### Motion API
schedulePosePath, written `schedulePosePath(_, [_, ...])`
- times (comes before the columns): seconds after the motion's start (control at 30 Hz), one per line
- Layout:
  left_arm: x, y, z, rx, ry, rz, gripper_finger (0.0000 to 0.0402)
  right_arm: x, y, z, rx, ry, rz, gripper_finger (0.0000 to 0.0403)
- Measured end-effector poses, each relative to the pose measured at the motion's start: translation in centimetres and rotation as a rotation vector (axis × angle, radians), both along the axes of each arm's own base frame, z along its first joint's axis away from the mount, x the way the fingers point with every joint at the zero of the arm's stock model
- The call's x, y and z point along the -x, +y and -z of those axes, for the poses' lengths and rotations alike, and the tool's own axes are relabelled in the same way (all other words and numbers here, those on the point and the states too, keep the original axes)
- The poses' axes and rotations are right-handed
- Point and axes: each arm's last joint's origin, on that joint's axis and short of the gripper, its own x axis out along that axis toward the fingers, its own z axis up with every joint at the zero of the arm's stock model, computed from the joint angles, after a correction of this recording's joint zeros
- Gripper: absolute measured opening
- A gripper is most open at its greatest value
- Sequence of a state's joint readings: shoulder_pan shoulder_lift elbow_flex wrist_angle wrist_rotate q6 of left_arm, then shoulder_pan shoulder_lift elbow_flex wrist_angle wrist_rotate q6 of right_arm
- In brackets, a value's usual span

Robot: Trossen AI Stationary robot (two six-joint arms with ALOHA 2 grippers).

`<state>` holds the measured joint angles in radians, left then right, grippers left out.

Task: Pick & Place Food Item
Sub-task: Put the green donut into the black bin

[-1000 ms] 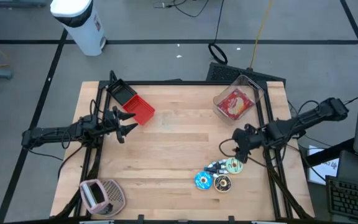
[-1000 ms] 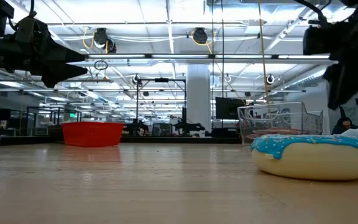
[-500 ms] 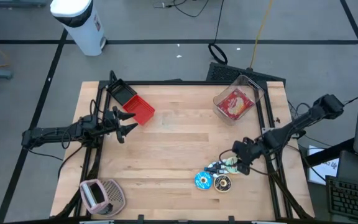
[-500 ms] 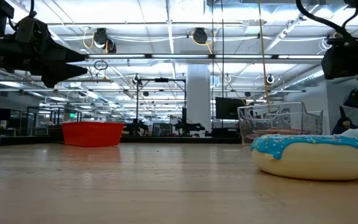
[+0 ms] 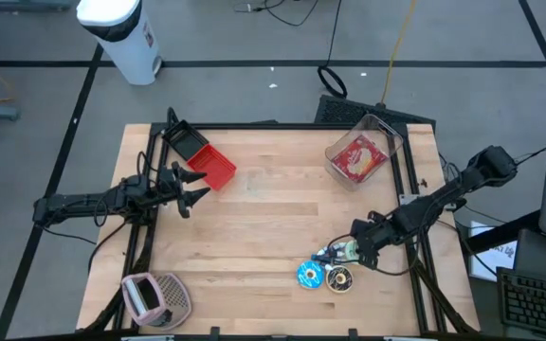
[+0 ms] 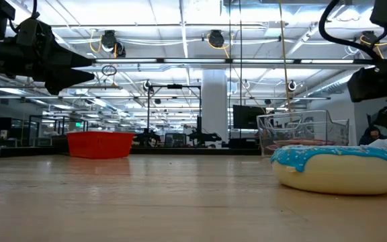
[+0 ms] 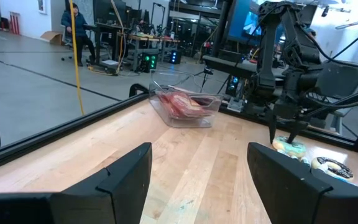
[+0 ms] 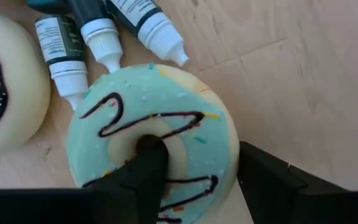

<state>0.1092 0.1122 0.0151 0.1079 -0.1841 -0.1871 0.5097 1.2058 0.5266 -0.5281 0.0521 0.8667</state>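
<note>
- Since a second ago, my right pincer (image 5: 347, 252) has dropped from above the doughnuts down onto the pale green one, near the table's (image 5: 273, 218) right edge, toward the front right corner.
- Seen from my right wrist, one finger (image 8: 143, 168) stands in the hole of the pale green doughnut (image 8: 154, 155), the other finger rests just outside its rim; the jaws straddle the ring, narrowing, not yet clamped.
- That doughnut has dark chocolate squiggles and lies flat on the wood.
- Three small dropper bottles (image 8: 107, 40) lie just beside it, tips pointing at its edge.
- A white doughnut with dark icing (image 8: 5, 81) sits beside the green one.
- The blue-iced doughnut (image 5: 310, 275) and a brown one (image 5: 339, 278) lie close to the front edge.
- My left pincer (image 5: 190, 189) has not moved: it hangs above the left edge with jaws spread wide, holding nothing.
- The red basket (image 5: 211, 168) sits near the back left corner.
- A clear container (image 5: 361, 156) with reddish food sits near the back right corner.
</note>
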Motion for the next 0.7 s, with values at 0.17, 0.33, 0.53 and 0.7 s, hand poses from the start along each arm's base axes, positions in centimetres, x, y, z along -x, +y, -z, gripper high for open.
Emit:
schedulePosePath(0.17, [0.0,0.0,0.0,0.000,0.000,0.000,0.0267,0.1,-0.1,-0.2,-0.004,-0.014,-0.010,0.0141])
schedulePosePath(0.33, [0.0,0.0,0.0,0.000,0.000,0.000,0.0267,0.3,-0.3,-1.1,-0.020,-0.068,-0.042,0.0098])
schedulePosePath(0.53, [0.0,0.0,0.0,0.000,-0.003,0.000,0.0267,0.6,-0.9,-2.6,-0.071,-0.164,-0.009,0.0065])
schedulePosePath(0.7, [0.0,0.0,-0.4,-0.004,-0.040,0.000,0.0267,0.1,-1.2,-4.0,-0.040,-0.333,-0.018,0.0053])
